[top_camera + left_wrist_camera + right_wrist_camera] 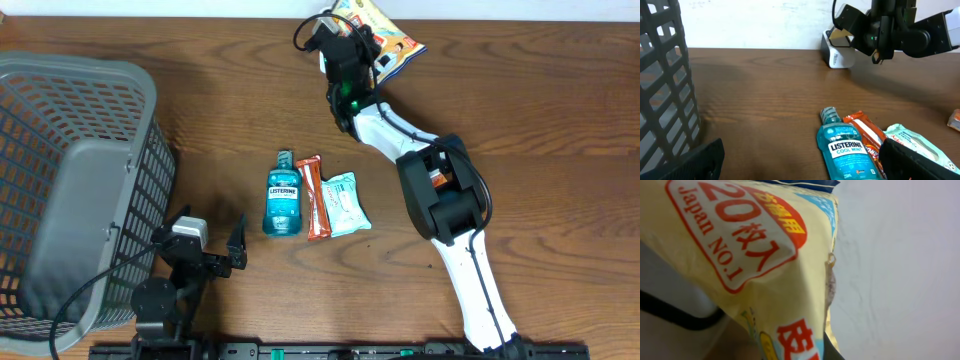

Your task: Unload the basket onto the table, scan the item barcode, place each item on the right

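The right gripper (pixel 352 40), jaws clamped on a yellow snack packet (pixel 385 35) near the scanner (pixel 837 54), could let the limp packet sag, hiding its barcode (left gripper (pixel 205 248) idles, jaws apart).

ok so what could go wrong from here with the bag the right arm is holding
1. The right hand is shut on a floppy yellow snack bag; the bag could sag or slip out.
2. No barcode shows in any view, so the wrong face may be turned to the white box, probably the scanner, and the scan could fail.
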